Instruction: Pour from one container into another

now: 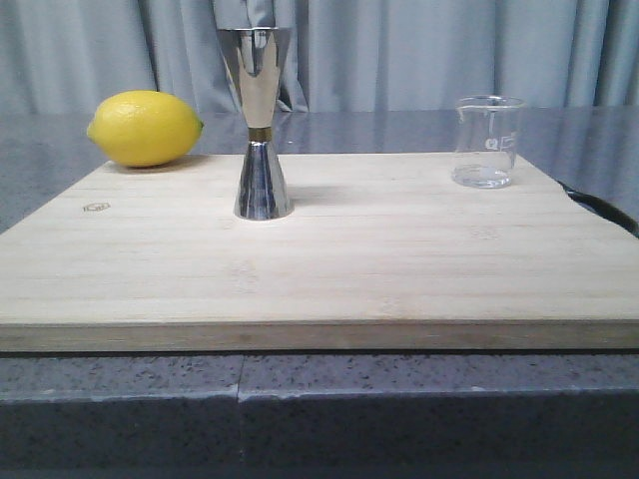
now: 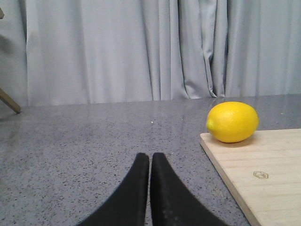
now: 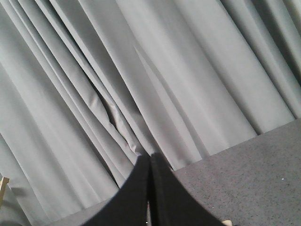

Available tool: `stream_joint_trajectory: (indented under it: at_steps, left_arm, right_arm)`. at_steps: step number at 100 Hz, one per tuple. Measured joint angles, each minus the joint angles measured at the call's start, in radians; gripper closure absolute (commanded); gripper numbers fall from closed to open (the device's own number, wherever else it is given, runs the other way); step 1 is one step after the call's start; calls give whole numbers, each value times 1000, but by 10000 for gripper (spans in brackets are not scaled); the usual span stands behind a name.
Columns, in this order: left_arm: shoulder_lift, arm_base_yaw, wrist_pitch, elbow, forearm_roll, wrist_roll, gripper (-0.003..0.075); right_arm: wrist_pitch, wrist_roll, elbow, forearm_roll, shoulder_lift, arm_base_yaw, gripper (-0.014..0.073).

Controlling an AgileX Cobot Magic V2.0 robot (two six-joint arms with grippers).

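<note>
A small clear glass beaker (image 1: 488, 141) stands upright at the back right of a pale wooden board (image 1: 319, 269). The tall steel jigger (image 1: 259, 123) with a gold waist band stands upright left of the board's middle. Neither gripper shows in the front view. In the left wrist view my left gripper (image 2: 150, 156) is shut with nothing between its black fingers, low over the grey counter, left of the board's corner. In the right wrist view my right gripper (image 3: 150, 156) is shut and empty, facing the curtain; beaker and jigger are outside both wrist views.
A yellow lemon (image 1: 145, 128) lies at the board's back left corner, also the lemon (image 2: 233, 122) in the left wrist view. A grey speckled counter (image 1: 319, 379) carries the board. A grey curtain (image 1: 419, 50) hangs behind. A dark curved object (image 1: 604, 208) shows at the board's right edge.
</note>
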Motion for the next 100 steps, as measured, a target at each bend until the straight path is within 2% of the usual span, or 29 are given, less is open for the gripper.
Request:
stream_joint_trajectory:
  at_steps: [23, 35, 54, 74, 79, 86, 91, 100]
  left_arm:
    - [0, 0, 0, 0, 0, 0, 739]
    - [0, 0, 0, 0, 0, 0, 739]
    - [0, 0, 0, 0, 0, 0, 739]
    - [0, 0, 0, 0, 0, 0, 739]
    - [0, 0, 0, 0, 0, 0, 739]
    - [0, 0, 0, 0, 0, 0, 739]
    - [0, 0, 0, 0, 0, 0, 739]
    - [0, 0, 0, 0, 0, 0, 739]
  right_arm:
    - [2, -14, 13, 0, 0, 0, 665]
    - [20, -68, 73, 0, 0, 0, 665]
    - [85, -82, 204, 2, -17, 0, 665]
    - [106, -113, 229, 5, -18, 0, 665]
    - [110, -183, 229, 26, -18, 0, 665]
    - [108, -350, 229, 120, -18, 0, 665]
    - [104, -537, 229, 231, -18, 0, 665]
    - [108, -883, 229, 527, -20, 0, 665]
